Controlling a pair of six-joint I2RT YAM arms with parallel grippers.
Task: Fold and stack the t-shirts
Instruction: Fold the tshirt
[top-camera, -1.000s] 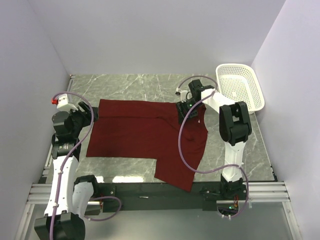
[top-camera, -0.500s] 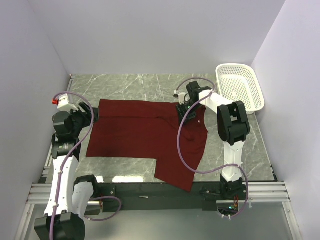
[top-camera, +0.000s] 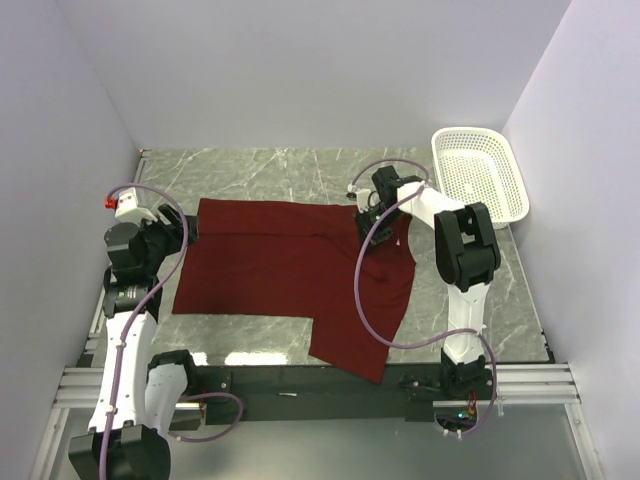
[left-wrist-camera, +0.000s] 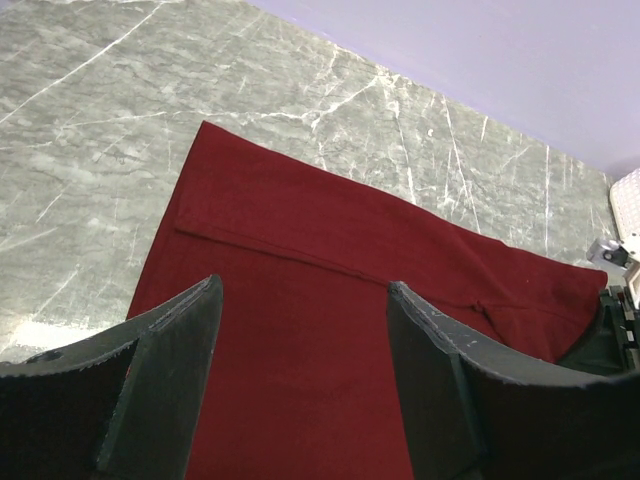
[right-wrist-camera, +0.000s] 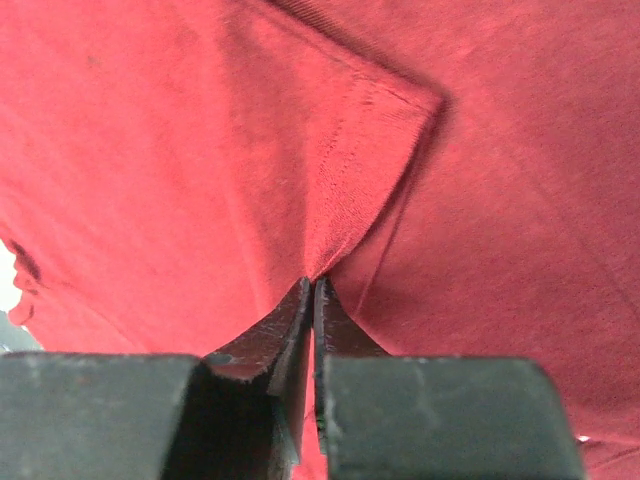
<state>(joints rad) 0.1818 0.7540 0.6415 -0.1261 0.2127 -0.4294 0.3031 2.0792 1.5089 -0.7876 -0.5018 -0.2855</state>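
Currently one maroon t-shirt (top-camera: 280, 265) lies on the marble table (top-camera: 260, 175), partly folded. Its long body runs left to right across the middle, and a flap on the right side drops toward the near edge, its corner lying over the black rail (top-camera: 250, 382).

The right gripper (top-camera: 368, 212) is down at the shirt's far right corner. In the right wrist view the right gripper (right-wrist-camera: 312, 290) is clamped tight: both fingers (right-wrist-camera: 270, 340) are pressed together with a pinched ridge of t-shirt (right-wrist-camera: 200, 150) cloth caught at the tips. The fabric puckers up into the pinch, and a stitched hem corner sits just beyond it.

The left gripper (top-camera: 190, 232) is at the shirt's left edge, near the far left corner. In the left wrist view the left gripper (left-wrist-camera: 303, 290) is spread wide, fingers (left-wrist-camera: 170, 340) well apart with nothing between them, and the t-shirt (left-wrist-camera: 330, 260) is spread below. The tips do not touch the cloth. That view also shows a narrow strip folded over along the shirt's far edge, with bare marble beyond it.

A white mesh basket (top-camera: 480, 180) stands at the far right corner of the table, apart from the shirt and just beside the right arm's forearm. The right arm's purple cable (top-camera: 362, 290) loops down over the right part of the shirt.
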